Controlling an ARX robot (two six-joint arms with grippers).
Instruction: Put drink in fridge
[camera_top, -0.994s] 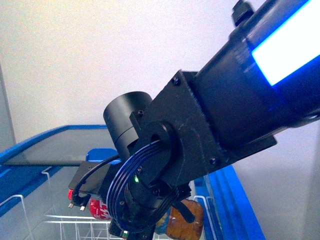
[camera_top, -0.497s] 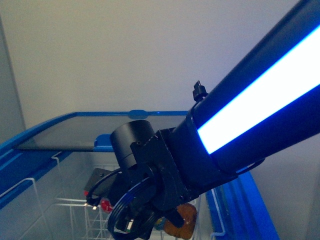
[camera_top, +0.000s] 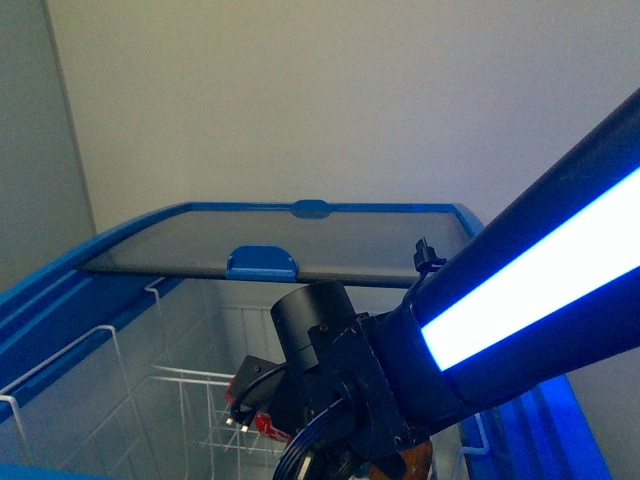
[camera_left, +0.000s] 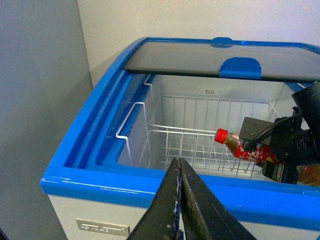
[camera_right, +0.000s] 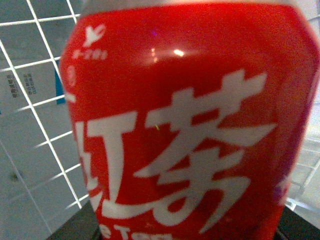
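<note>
right gripper (camera_left: 260, 155) pinching red-capped tea bottle (camera_left: 240, 146), apparently | over wire basket (camera_left: 190, 145) inside fridge (camera_left: 125, 182) | left gripper (camera_left: 179, 200) pressed together

wall (camera_top: 300, 100): plain white | grey panel (camera_top: 40, 150): beside it, left

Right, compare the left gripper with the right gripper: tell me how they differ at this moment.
The left gripper has its jaws shut on nothing; the right gripper is shut on the drink bottle. The left gripper sits outside the fridge, above its near blue rim; the right gripper is down inside, over the wire basket. Both are dark-coloured.
</note>
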